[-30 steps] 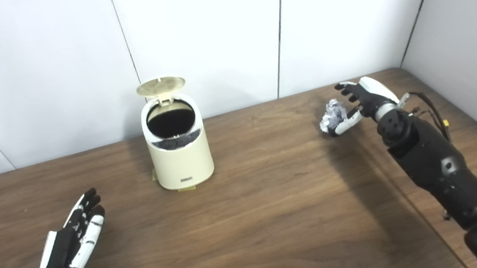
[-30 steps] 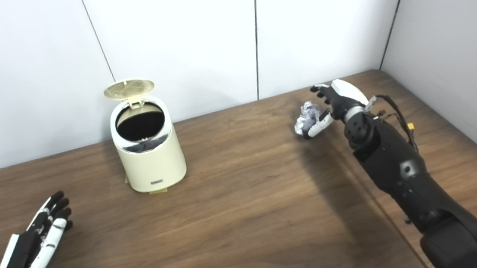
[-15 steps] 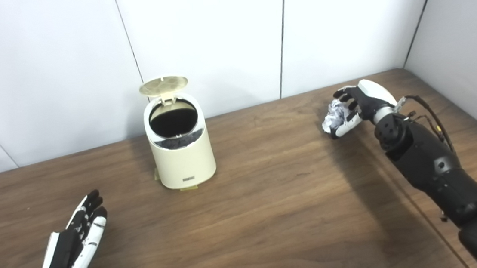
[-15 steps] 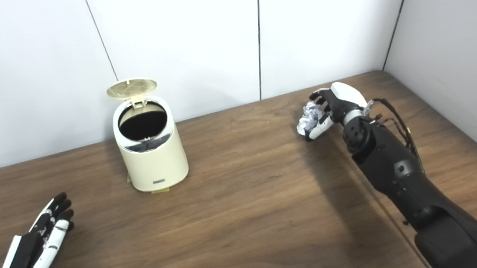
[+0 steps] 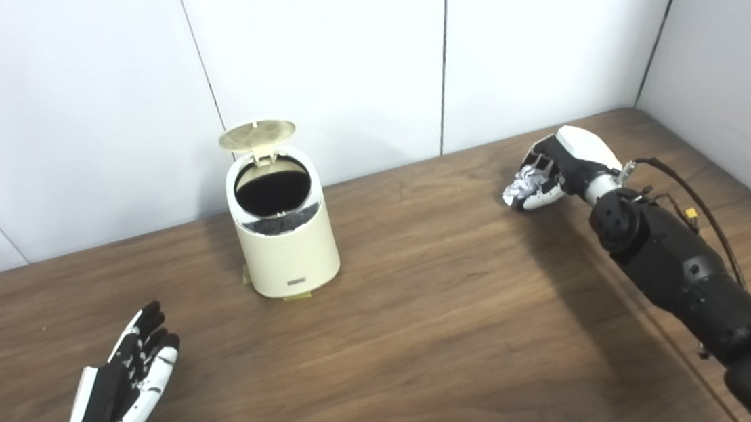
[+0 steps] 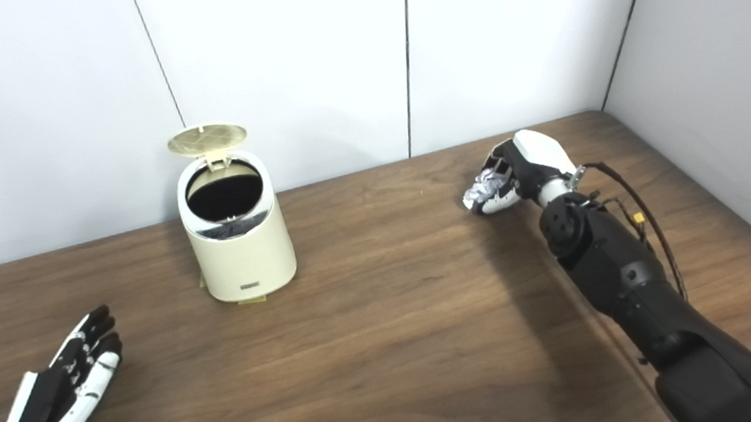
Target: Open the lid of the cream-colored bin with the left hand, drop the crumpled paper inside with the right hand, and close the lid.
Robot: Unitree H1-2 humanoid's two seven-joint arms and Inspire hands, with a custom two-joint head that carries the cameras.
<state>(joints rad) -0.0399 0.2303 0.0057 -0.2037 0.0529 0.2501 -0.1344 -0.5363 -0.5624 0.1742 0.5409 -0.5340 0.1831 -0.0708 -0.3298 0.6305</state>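
Note:
The cream-colored bin point(image 5: 286, 239) stands at the back left of the wooden table, its round lid point(image 5: 256, 133) tipped up and back, showing a dark inside. Far to its right, my right hand point(image 5: 565, 164) is shut on the crumpled paper point(image 5: 528, 180), a whitish-grey ball showing between fingers and thumb, low over the table. My left hand point(image 5: 126, 386) hovers open and tilted on its side near the front left corner, well apart from the bin and holding nothing.
The wooden table point(image 5: 426, 329) runs back to white wall panels, and a grey wall closes the right side. A cable point(image 5: 694, 197) loops along my right forearm. A small yellowish tab point(image 5: 294, 296) sticks out under the bin's front.
My right hand's fingers have curled shut around the crumpled paper, which lay loosely in the open hand a second ago. My left hand shifted slightly right. The bin's lid stayed up.

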